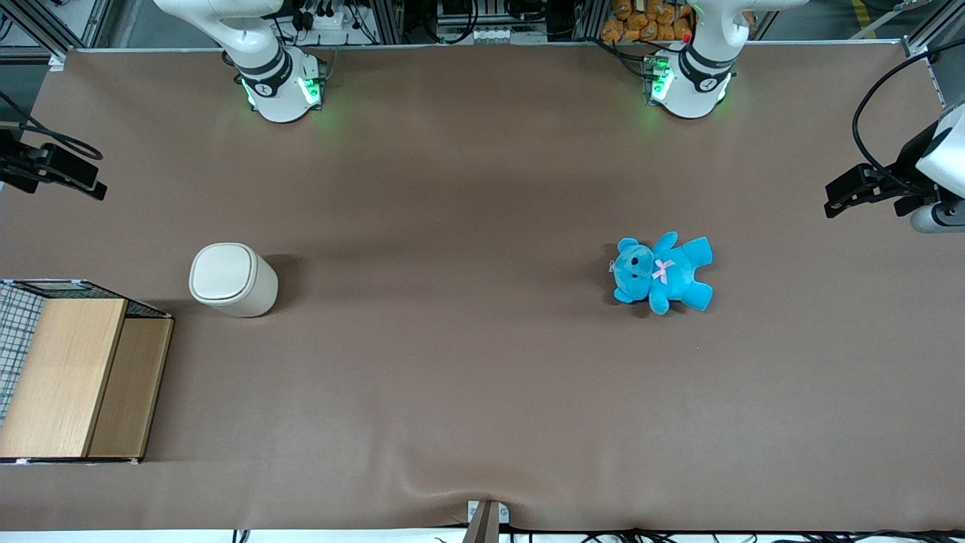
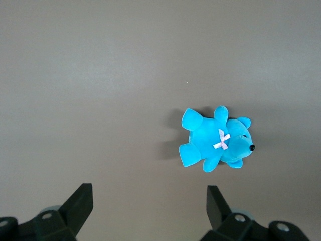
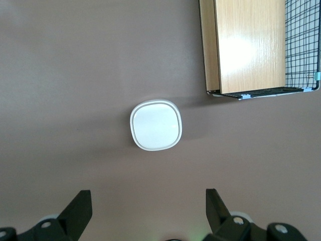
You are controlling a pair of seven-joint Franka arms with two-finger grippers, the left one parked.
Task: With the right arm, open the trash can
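From my station I saw the claw (image 3: 145,213) held high above the brown counter (image 1: 482,377), its two black fingers (image 3: 77,211) spread wide with nothing between them. The trash can (image 3: 156,125) stood upright on the counter below the claw, well clear of both fingers, and its rounded-square lid lay flat and shut. In the front view the claw (image 1: 94,188) hung at the working arm's end of the counter, with the trash can (image 1: 232,280) nearer to the front camera than the claw and not touching it. The wooden box (image 3: 248,47), with a black wire grid along one side, sat on the counter near the trash can but apart from it, a bare strip of counter between the two. In the front view the box (image 1: 71,377) lay nearer to the camera than both the trash can and the claw. A blue plush bear (image 1: 663,273) with a pink bow lay on its back well away from the claw, toward the parked arm's end of the counter.
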